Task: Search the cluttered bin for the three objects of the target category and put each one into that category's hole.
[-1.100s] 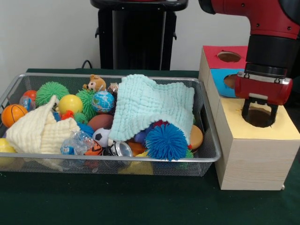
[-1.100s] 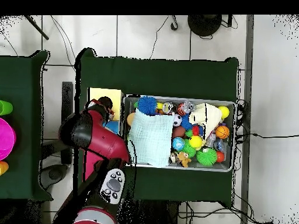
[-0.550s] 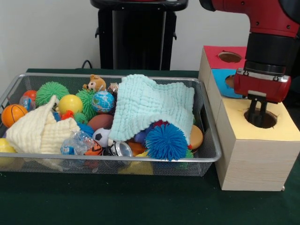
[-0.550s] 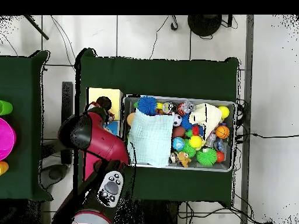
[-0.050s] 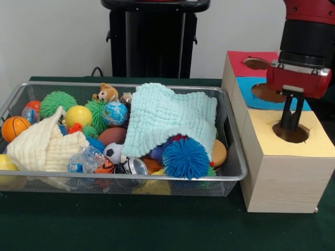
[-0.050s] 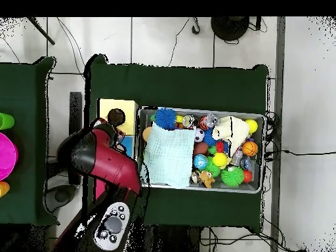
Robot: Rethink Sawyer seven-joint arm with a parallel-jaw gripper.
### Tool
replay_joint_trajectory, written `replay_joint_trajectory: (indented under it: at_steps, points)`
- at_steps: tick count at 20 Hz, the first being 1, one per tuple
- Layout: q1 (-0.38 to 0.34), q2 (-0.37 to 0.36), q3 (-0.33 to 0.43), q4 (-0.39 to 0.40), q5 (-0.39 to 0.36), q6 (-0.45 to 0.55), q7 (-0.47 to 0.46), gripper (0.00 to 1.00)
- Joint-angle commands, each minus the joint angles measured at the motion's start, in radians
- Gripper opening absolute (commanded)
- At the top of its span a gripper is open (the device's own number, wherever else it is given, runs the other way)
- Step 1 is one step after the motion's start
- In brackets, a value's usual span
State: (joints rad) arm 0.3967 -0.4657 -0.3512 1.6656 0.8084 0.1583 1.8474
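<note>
1. The pincer [image 5: 291, 121] has lifted a little over the last second and now hangs just above the round hole [image 5: 290, 133] in the yellow top of the wooden box [image 5: 282, 172].
2. A second ago its fingers stood spread around the hole; now they are pressed together and carry nothing.
3. That points to a drop just finished, though the hole is dark and nothing shows inside it.
4. The wire bin [image 5: 230, 175] on the counter [image 5: 157, 225] looks unchanged: blue spiky ball [image 5: 185, 158] at the front, light blue cloth [image 5: 167, 117] over the right half.
5. Any remaining targets probably lie in that pile, so the arm likely goes back there.
</note>
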Motion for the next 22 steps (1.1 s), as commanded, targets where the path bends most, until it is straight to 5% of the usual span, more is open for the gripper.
replay_joint_trajectory:
  at_steps: [1, 16, 22]
  points:
    - [0.016, -0.019, -0.067, -0.001, -0.031, 0.28, 0.311, 0.0]
    - [-0.107, -0.062, -0.083, 0.048, -0.149, 0.231, 0.155, 0.0]
    - [-0.204, -0.066, -0.013, 0.066, -0.213, 0.123, 0.086, 0.0]
